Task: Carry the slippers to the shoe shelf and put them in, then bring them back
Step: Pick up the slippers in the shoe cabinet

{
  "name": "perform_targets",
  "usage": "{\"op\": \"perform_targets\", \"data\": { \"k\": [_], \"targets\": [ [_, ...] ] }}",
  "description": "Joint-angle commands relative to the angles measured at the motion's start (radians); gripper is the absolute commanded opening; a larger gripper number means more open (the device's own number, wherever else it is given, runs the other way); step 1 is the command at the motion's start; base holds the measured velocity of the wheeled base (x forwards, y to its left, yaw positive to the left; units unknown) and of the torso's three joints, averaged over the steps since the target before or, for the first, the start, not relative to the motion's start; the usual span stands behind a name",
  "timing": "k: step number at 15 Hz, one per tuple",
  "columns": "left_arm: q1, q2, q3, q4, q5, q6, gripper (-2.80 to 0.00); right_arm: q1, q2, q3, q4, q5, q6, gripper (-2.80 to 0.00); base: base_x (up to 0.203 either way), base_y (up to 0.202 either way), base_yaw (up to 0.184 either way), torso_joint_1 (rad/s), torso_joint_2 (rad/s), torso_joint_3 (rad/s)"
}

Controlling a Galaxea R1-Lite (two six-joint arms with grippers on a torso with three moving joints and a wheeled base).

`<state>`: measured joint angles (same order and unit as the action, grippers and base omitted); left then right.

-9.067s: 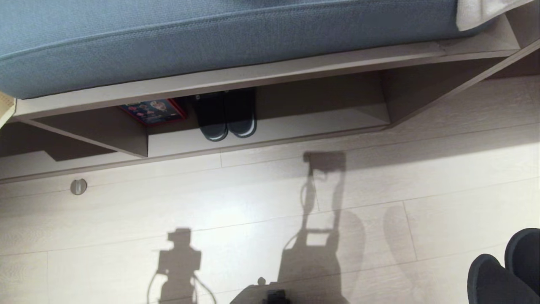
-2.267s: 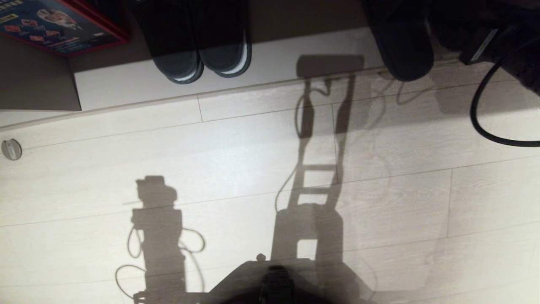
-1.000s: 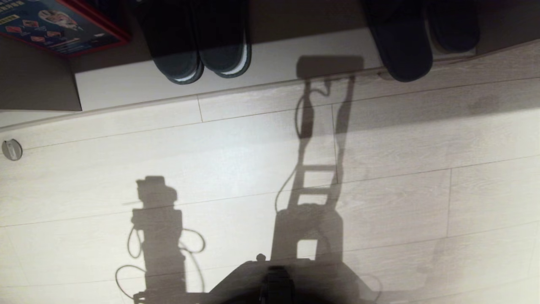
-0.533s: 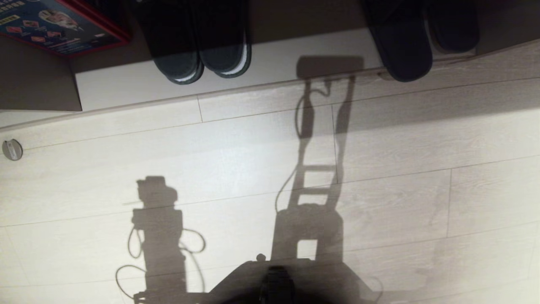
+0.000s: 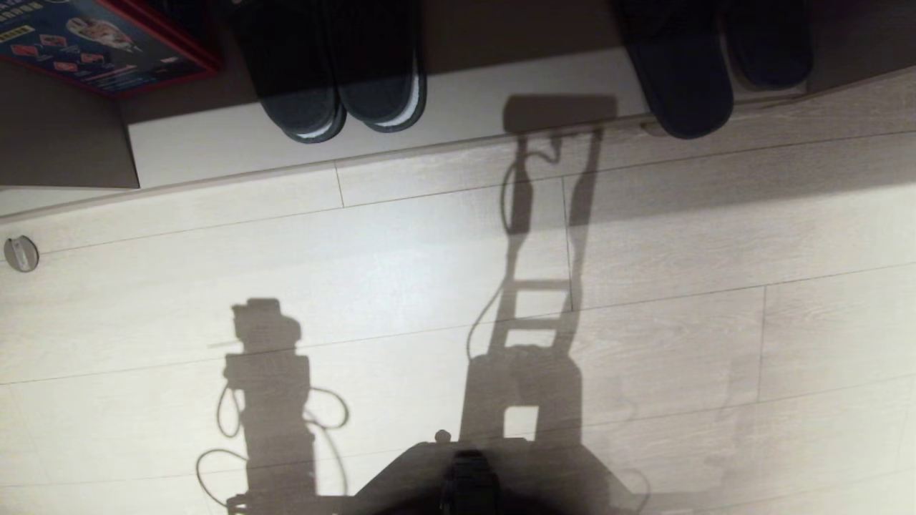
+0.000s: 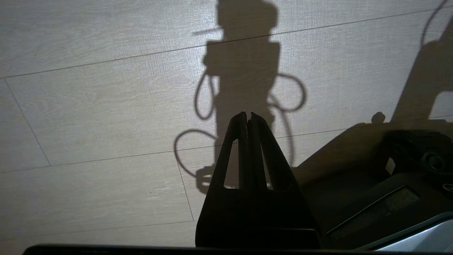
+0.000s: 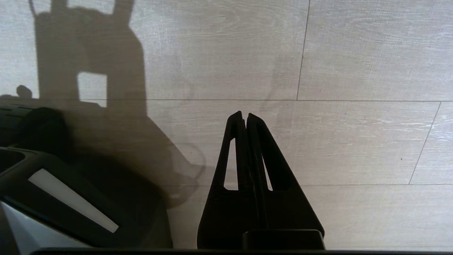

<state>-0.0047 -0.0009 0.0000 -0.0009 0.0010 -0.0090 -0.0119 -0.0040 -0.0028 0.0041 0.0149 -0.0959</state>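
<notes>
The two slippers (image 5: 683,86) lie side by side on the bottom board of the shoe shelf (image 5: 501,107), at the top right of the head view. The nearer one's toe juts over the shelf's front edge; the other (image 5: 769,50) sits further in. Neither gripper shows in the head view. My left gripper (image 6: 247,114) hangs over bare floor beside my base, shut and holding nothing. My right gripper (image 7: 244,113) hangs over the floor on the other side, also shut and holding nothing.
A darker pair with white sole edges (image 5: 336,79) stands in the shelf to the left, beside a red-edged printed box (image 5: 100,43). A shelf panel (image 5: 64,143) stands further left. A round metal stud (image 5: 20,253) is set in the floor. My base (image 5: 465,479) is at the bottom.
The right arm and its cable, at the shelf beside the slippers two seconds ago, have left the head view. The slippers stay where they were. Over the last second the head view is unchanged.
</notes>
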Motion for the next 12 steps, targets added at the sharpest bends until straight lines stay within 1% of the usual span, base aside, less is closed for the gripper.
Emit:
{"op": "perform_targets", "data": {
  "k": [1,10,12],
  "targets": [
    [0.0,-0.001,0.002,0.001,0.001,0.0,-2.8,0.0,0.004,0.004,-0.001,0.0,-0.002,-2.8,0.0,0.0,0.0,0.0,0.0,0.0],
    [0.0,0.0,0.002,0.001,0.001,0.0,-2.8,0.0,0.004,0.003,0.0,0.002,-0.007,-2.8,0.0,0.0,0.0,0.0,0.0,0.0],
    [0.0,-0.001,0.002,0.001,0.001,0.0,-2.8,0.0,0.004,0.0,-0.018,0.002,0.008,-2.8,0.0,0.0,0.0,0.0,0.0,0.0]
  ]
}}
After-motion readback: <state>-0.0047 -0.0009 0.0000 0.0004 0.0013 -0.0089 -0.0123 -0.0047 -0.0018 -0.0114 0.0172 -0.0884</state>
